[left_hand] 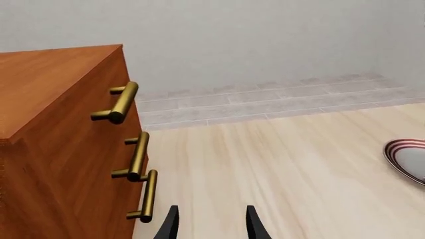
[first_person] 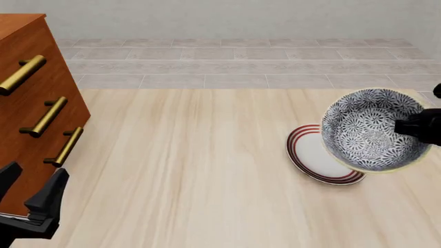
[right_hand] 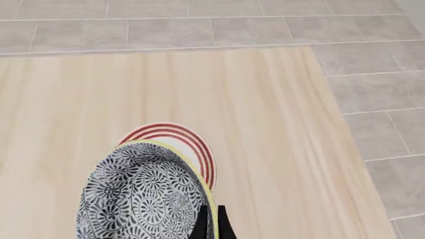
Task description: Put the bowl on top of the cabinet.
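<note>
The blue-and-white patterned bowl point(first_person: 365, 129) hangs tilted in the air at the right, its opening facing the front camera. My right gripper point(first_person: 406, 126) is shut on its yellowish rim. In the right wrist view the bowl point(right_hand: 139, 199) fills the lower part and the right gripper point(right_hand: 211, 225) pinches the rim between its two thin fingers. The reddish-brown cabinet point(first_person: 59, 82) with brass handles stands at the table's left edge. My left gripper point(first_person: 31, 188) is open and empty just in front of it, and its fingers point past the cabinet point(left_hand: 59, 149) in the left wrist view.
A flat white plate with red rings point(first_person: 313, 155) lies on the table under the bowl, and also shows as plate point(right_hand: 176, 137) and plate point(left_hand: 408, 157). The light wooden table point(first_person: 193, 170) spans between cabinet and plate. Grey tiled floor lies beyond its far edge.
</note>
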Available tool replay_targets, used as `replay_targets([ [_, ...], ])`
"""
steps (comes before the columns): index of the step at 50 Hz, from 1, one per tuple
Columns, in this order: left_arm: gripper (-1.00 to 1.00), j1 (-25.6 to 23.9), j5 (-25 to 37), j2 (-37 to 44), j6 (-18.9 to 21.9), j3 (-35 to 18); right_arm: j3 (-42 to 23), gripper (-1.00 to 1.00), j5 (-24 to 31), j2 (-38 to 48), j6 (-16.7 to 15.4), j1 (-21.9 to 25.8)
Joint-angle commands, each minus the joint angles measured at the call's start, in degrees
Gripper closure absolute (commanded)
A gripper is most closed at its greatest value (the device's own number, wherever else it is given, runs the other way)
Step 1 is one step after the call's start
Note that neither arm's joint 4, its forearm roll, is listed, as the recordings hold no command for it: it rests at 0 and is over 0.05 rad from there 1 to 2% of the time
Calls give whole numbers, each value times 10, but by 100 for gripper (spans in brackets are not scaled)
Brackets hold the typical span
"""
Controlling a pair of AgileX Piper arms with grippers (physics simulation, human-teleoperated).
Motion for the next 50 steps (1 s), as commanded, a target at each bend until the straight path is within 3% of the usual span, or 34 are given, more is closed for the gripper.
replay_targets([
  [1, -100, 0, 2, -5, -1, 0, -19, 100, -12, 17, 15, 56],
  [36, -100, 0, 8, -18, -4, 0, -63, 100, -41, 66, -1, 205],
  [50, -100, 1, 18, -32, -6, 0, -88, 100, -54, 91, 9, 255],
])
